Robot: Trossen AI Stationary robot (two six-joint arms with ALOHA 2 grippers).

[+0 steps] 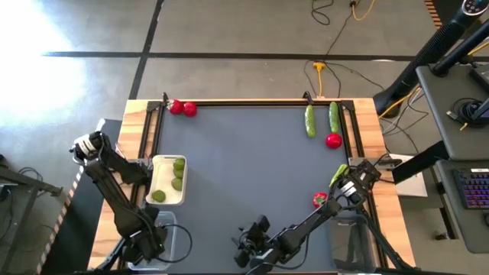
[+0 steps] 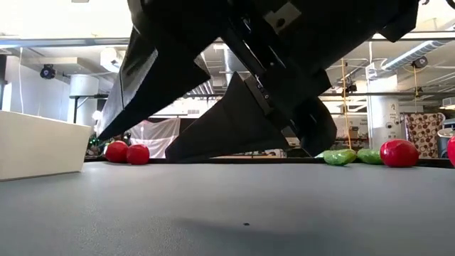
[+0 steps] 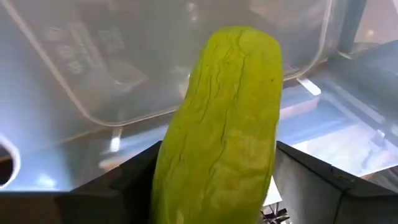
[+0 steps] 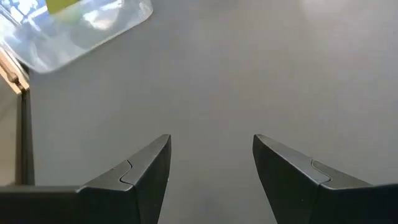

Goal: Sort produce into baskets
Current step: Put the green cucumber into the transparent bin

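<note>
**While a cucumber stands in the left gripper, the right one hangs empty**

Where the high view's lower left corner lies, the left gripper (image 1: 150,244) is over a clear tub (image 1: 180,231). Its wrist view is filled by a long green cucumber (image 3: 227,124), upright, with the tub's clear wall (image 3: 93,68) behind it. I cannot tell whether the pincer is clenched on it or has released it.

Low in the middle of the high view, the right gripper (image 4: 211,142) hangs over bare grey mat (image 1: 244,160), jaws apart, grasping nothing.

Just above the tub, a white tray (image 1: 160,173) holds four limes (image 1: 177,165). Two red pieces (image 1: 183,108) lie at the mat's upper left. Two more cucumbers (image 1: 309,121) lie at upper right, a red piece (image 1: 333,140) just below them. Another red piece (image 1: 319,200) lies beside the right arm
</note>
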